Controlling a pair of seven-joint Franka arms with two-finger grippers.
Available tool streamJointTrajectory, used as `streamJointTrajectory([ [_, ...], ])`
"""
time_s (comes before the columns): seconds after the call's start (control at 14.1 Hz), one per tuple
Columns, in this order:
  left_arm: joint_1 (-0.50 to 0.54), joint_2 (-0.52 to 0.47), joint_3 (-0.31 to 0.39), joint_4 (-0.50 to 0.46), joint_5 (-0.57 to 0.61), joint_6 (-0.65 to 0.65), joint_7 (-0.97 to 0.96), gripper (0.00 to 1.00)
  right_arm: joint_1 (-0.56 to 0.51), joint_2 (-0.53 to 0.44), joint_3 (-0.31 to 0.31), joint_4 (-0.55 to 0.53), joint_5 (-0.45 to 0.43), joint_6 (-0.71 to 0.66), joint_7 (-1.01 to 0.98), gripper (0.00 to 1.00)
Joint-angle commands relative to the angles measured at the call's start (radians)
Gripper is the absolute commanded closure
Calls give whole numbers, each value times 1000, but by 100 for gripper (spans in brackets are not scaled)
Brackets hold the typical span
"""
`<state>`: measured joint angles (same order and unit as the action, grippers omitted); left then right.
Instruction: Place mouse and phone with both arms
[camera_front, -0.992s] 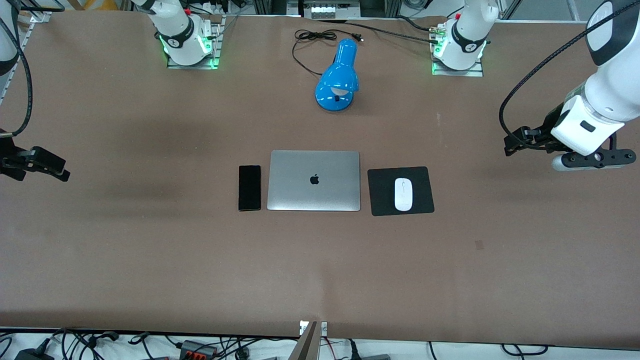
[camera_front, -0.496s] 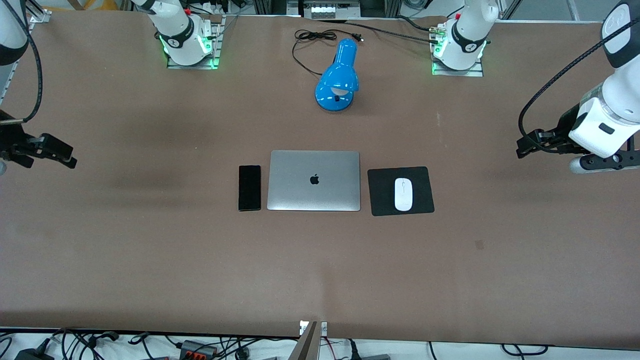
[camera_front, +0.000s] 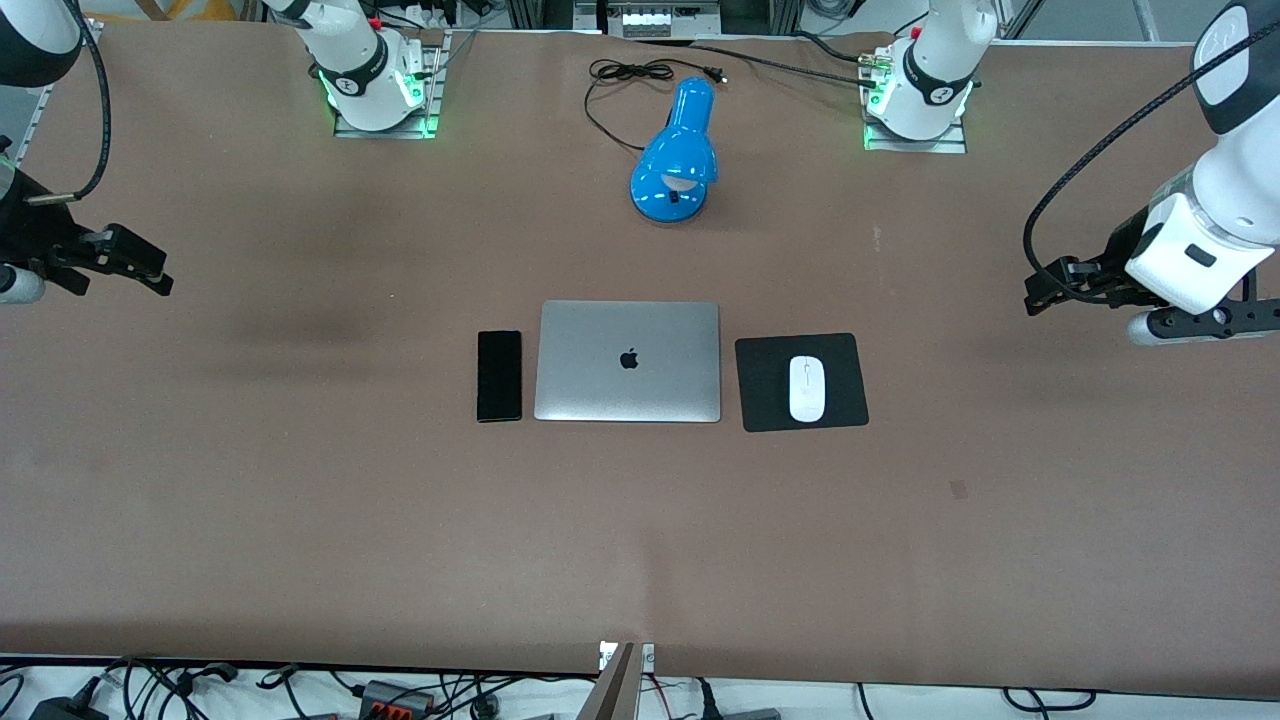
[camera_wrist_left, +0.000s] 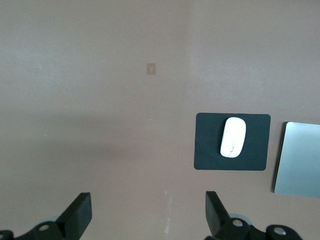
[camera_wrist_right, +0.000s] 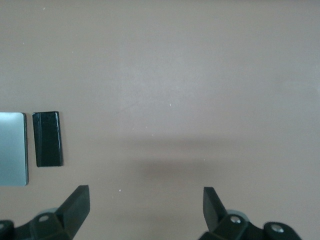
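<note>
The white mouse (camera_front: 807, 388) lies on a black square pad (camera_front: 770, 385) beside the closed silver laptop (camera_front: 628, 361), toward the left arm's end. The black phone (camera_front: 499, 376) lies flat beside the laptop's other edge, toward the right arm's end. My left gripper (camera_front: 1045, 286) is open and empty over bare table, well apart from the pad; its wrist view shows the mouse (camera_wrist_left: 233, 137) and its own open gripper (camera_wrist_left: 147, 217). My right gripper (camera_front: 155, 272) is open and empty over bare table, well apart from the phone; its wrist view shows the phone (camera_wrist_right: 47, 138) and its own open gripper (camera_wrist_right: 145, 212).
A blue desk lamp (camera_front: 676, 155) with a black cord (camera_front: 620, 75) stands farther from the front camera than the laptop, between the two arm bases. The brown table (camera_front: 640, 540) is bare nearer the front camera.
My right gripper has moved toward the bases' side of the table and slightly toward the phone. My left gripper drew back toward the table end, then shifted slightly inward again. The mouse and phone stayed still.
</note>
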<state>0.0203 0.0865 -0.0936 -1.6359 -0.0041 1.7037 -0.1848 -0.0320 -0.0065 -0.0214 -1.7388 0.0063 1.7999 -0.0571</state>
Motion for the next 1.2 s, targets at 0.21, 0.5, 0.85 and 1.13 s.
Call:
streamJointTrajectory([
  [0.21,4,-5,-2,11,-17,-13,24,0,-6,-32,9,-2,-5,-42,-24,0],
  [0.5,4,-5,-2,11,-16,-13,24,0,-6,-43,9,-2,-6,-71,-27,0],
  [0.85,4,-7,-2,11,-17,-13,25,0,-6,-43,11,-2,-8,-71,-29,0],
  [1.13,3,-5,-2,11,-16,-13,24,0,-6,-43,11,-2,-8,-71,-29,0],
])
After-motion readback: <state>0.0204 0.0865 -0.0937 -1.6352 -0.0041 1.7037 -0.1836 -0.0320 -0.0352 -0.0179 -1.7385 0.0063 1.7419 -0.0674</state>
